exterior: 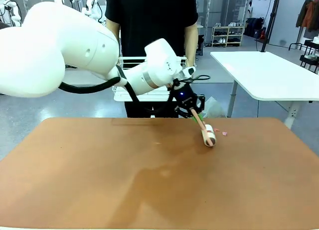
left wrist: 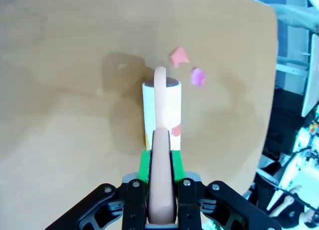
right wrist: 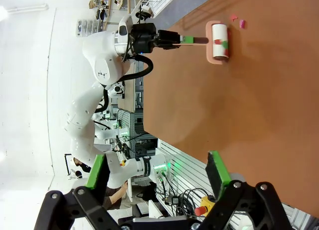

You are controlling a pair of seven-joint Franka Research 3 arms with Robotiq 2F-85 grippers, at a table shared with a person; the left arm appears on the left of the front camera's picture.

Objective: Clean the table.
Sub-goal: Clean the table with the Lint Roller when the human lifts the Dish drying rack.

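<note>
I am clamping my left claw [exterior: 192,109] on the handle of a lint roller [exterior: 209,135], whose roll is resting on the reddish-brown counter [exterior: 149,185], just beside 2 pink scraps [left wrist: 178,56] near its far edge. My right claw [right wrist: 157,168] is hanging above the counter, fingers apart.

A lab hall: beyond the matte reddish-brown counter [exterior: 99,180] stand a white-topped metal-legged counter [exterior: 269,70] and a pale open shoe shelf [exterior: 228,35].

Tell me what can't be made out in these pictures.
- Front view: pink scraps by the lint roller, too small to identify.
- Front view: wire rack, largely hidden by the left arm.
- Left wrist view: where the roller meets the table, hidden by the roller itself.
</note>
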